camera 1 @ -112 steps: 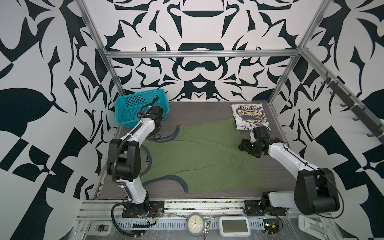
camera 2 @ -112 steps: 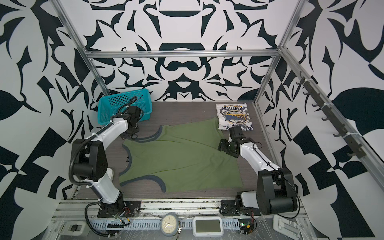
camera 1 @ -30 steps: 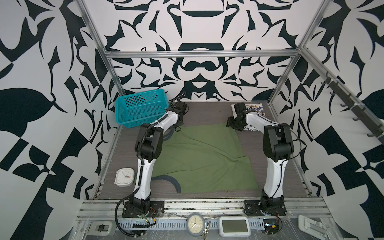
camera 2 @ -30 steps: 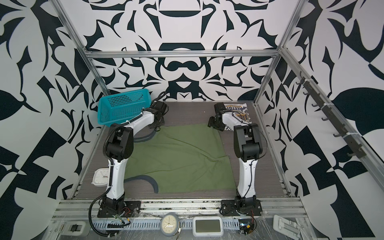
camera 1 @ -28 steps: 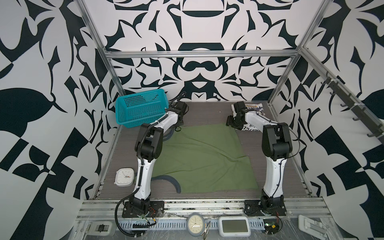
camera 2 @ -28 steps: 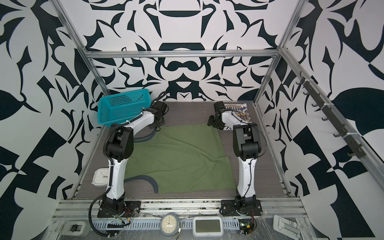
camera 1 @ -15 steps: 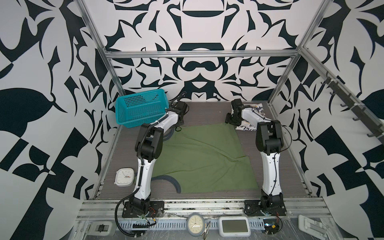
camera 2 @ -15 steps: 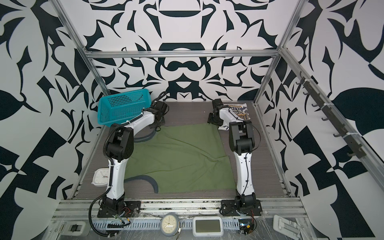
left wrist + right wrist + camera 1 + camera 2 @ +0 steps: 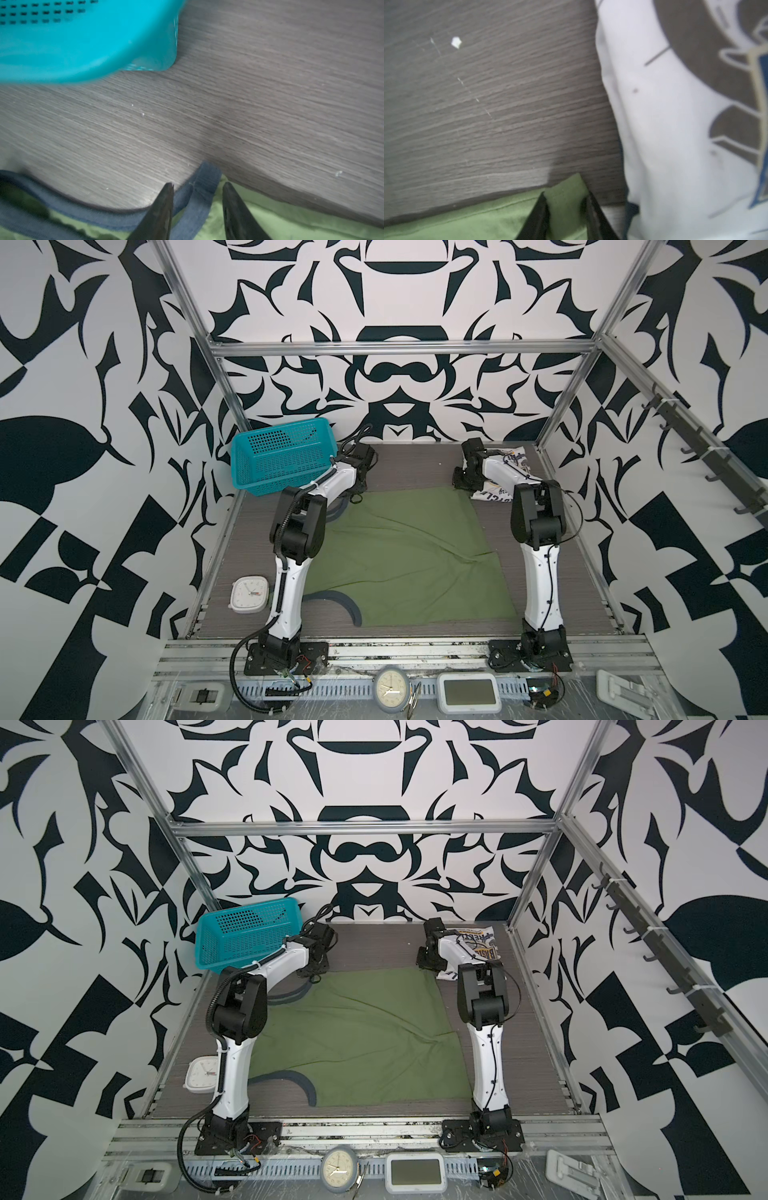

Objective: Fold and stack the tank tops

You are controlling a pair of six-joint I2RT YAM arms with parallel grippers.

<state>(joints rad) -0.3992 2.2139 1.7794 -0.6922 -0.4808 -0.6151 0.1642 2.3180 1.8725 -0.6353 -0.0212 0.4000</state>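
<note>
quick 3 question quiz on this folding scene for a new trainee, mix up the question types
1. True or false: the olive green tank top lies on the table, outside the teal basket.
2. In which corner of the table does the folded white tank top lie, as seen in both top views?
3. In its wrist view, what lies between the left gripper's jaws?
A. a navy strap of the green top
B. the white tank top
C. the basket's rim

Key: 1 true; 2 the far right corner; 3 A
</note>
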